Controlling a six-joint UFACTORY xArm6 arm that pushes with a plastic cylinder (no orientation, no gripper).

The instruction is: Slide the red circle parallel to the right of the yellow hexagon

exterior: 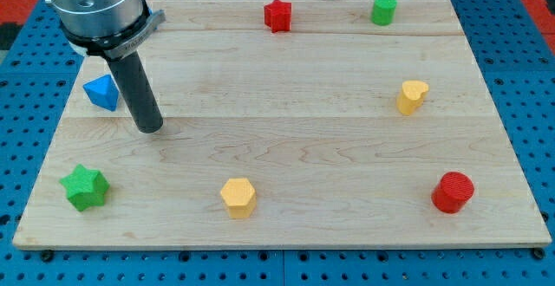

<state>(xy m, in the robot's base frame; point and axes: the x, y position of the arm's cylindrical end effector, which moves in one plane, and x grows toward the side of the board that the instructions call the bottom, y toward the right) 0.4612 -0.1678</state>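
The red circle [453,191] lies near the view's bottom right of the wooden board [303,104]. The yellow hexagon [238,197] lies at the bottom centre, well to the left of the red circle and at about the same height in the view. My tip [150,128] rests on the board at the left, far from both, just right of and slightly below a blue triangle-shaped block [102,92].
A green star [85,187] sits at the bottom left. A red star [277,15] and a green cylinder [383,9] sit along the top edge. A yellow heart-like block [413,96] sits at the right. Blue pegboard surrounds the board.
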